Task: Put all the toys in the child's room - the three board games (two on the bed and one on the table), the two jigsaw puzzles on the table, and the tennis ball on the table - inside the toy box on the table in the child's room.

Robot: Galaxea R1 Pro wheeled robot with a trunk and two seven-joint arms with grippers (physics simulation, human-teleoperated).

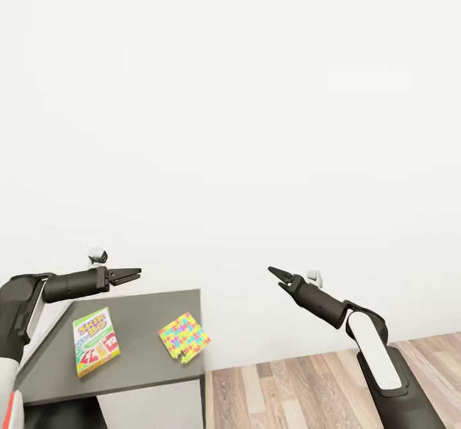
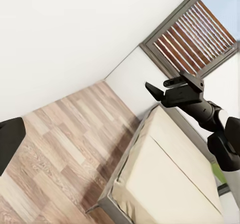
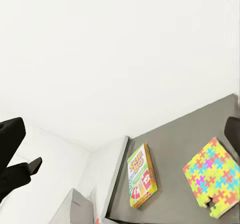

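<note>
White wall is facing the dark counter (image 1: 134,352). Board game (image 1: 96,341) lying at nine o'clock of the puzzle (image 1: 184,337): light, stiff, thin; pinch an edge. Left end effector (image 1: 131,275) and right end effector (image 1: 276,273) are hovering open, empty.

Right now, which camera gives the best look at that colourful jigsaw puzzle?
The right wrist view: the jigsaw puzzle appears large and unobstructed on the dark table. The head view shows it smaller.

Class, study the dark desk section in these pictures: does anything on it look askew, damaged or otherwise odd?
Yes. The yellow jigsaw puzzle lies turned at an angle near the right edge of the table, and one corner shows a notch, as if a piece were missing. The green-edged board game also lies slightly skewed. Nothing is spilled.
</note>
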